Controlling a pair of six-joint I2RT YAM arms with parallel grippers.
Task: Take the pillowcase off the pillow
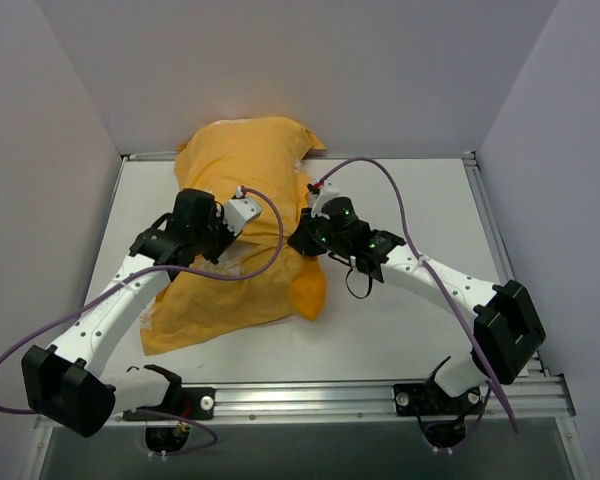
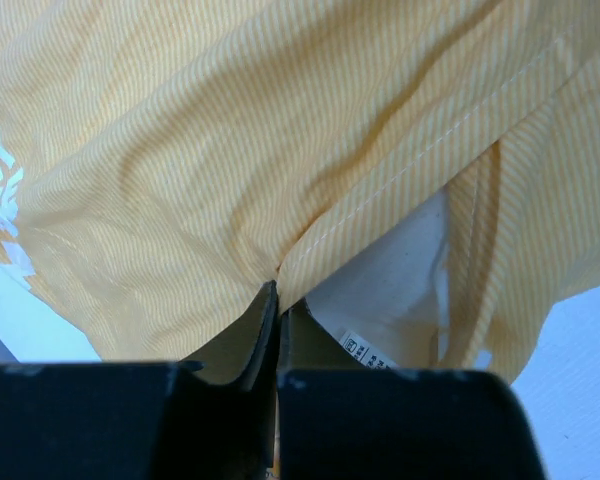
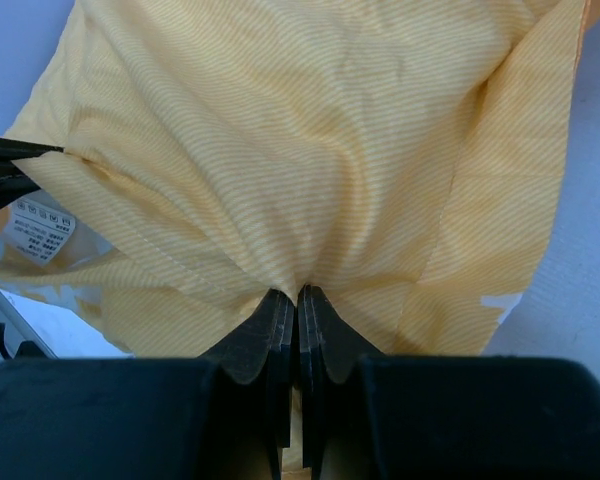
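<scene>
Pillowcase (image 1: 242, 200): orange-yellow cloth, fine woven stripes, stitched hem, patch of white print; lies crumpled on the white table (image 1: 410, 300), far end against the back wall. Pillow (image 2: 390, 290): plain white weave, showing through the open end; small white tag (image 2: 365, 352), print too small to read. Left gripper (image 2: 278, 300): fingers pinched together on the hem. Right gripper (image 3: 297, 300): fingers closed, gathering a fold of the cloth

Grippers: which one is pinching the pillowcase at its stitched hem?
The left gripper: it is shut on the pillowcase hem, white pillow showing beside it. The right gripper pinches plain fabric, no seam.
</scene>
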